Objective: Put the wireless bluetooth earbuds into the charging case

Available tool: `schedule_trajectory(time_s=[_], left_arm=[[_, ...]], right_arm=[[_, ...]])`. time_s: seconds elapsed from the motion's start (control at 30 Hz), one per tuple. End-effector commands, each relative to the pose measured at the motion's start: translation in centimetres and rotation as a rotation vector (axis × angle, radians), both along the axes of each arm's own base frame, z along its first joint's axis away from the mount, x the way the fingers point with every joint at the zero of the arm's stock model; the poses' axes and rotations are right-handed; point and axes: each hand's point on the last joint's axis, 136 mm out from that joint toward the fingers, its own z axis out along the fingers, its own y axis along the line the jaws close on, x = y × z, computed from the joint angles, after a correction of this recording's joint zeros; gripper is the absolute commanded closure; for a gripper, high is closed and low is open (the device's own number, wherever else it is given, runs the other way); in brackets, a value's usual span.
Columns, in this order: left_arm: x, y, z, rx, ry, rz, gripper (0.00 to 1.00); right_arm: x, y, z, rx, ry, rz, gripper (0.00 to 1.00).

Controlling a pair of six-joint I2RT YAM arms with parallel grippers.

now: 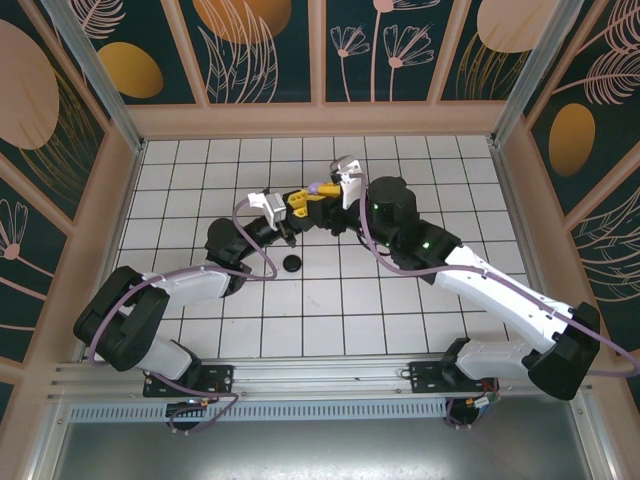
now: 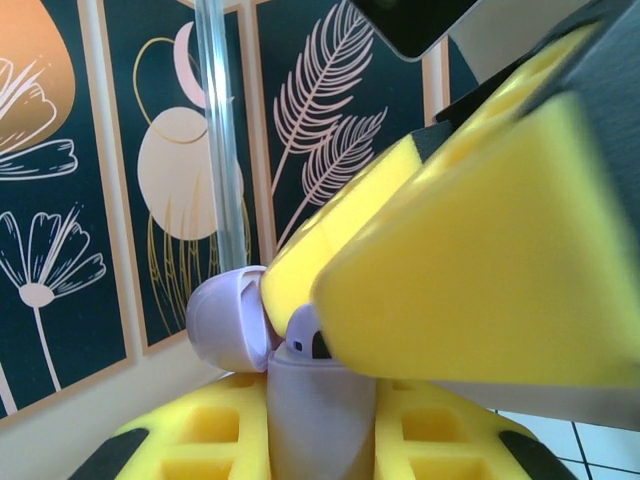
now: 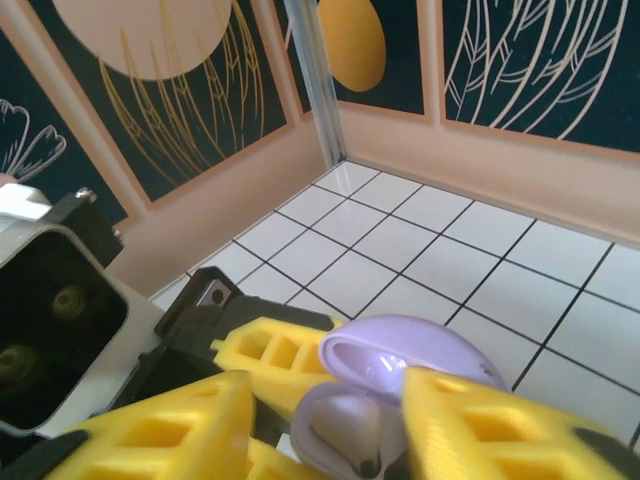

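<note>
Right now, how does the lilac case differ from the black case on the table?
The lilac case is held aloft in the left gripper; the black case lies on the table. The lilac case's lid stands open; the black case looks shut. Both are small and rounded.

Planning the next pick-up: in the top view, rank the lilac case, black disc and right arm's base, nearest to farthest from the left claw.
1. Lilac case: held in the left claw.
2. Black disc: on the table, toward the arm bases.
3. Right arm's base: near-right edge.
</note>
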Motion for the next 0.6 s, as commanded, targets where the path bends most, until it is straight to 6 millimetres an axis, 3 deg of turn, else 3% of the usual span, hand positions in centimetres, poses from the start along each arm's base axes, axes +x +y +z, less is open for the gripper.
schedule_trajectory(time_s=[0.0, 0.2, 0.33, 0.43, 0.57], left_arm=[[-0.1, 0.0, 2.4, -0.062, -0.052, 0.003, 1.0], [1.1, 0.9, 1.8, -0.093, -0.034, 0.087, 1.0], [1.5, 1.6, 1.6, -0.117, -0.027, 0.13, 1.0], [1.5, 1.8, 1.7, -0.128, -0.022, 0.14, 1.0], [1.2, 2.0, 1.9, -0.133, -0.022, 0.136, 1.0]], right_arm=[[0.5, -0.8, 2.3, 0.022, 0.002, -0.058, 0.47], [0.4, -4.1, 8.2, 0.148, -0.028, -0.139, 0.35], [1.5, -7.9, 9.5, 0.231, 0.012, -0.203, 0.34], [4.2, -10.4, 6.5, 0.218, 0.11, -0.284, 0.33], [8.4, -11.6, -2.3, 0.109, 0.305, -0.35, 0.35]])
